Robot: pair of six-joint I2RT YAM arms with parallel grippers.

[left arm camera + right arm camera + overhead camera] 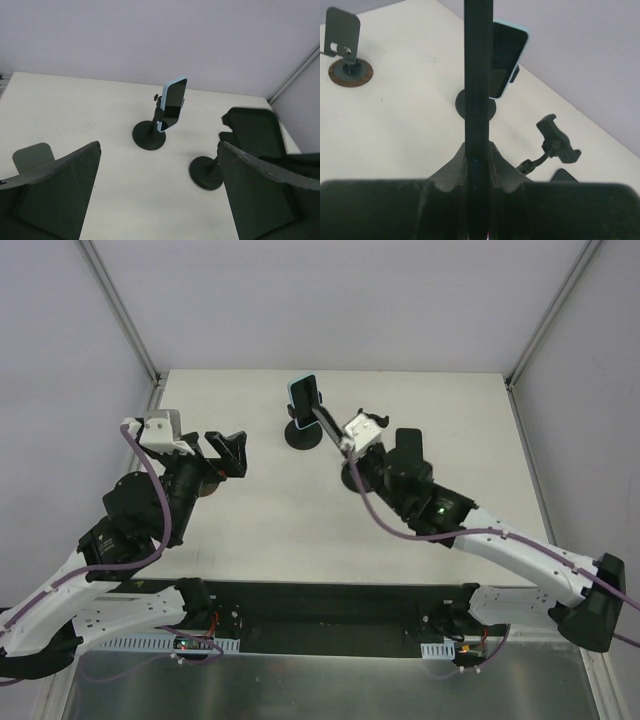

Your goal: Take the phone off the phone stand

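A dark phone (478,65) stands edge-on between the fingers of my right gripper (478,150), which is shut on it. In the top view this phone (328,425) slants up from the right gripper (343,447). The black phone stand (555,142) with its bare clamp sits just right of the held phone and apart from it; its round base (206,172) rests on the table. My left gripper (159,162) is open with nothing between its fingers, and it hovers left of centre (232,453).
A second phone in a light-blue case (304,395) sits on its own black stand (303,436) at the back centre, just behind the held phone. A third stand with a grey plate (342,32) and brown base (350,72) stands by the left arm.
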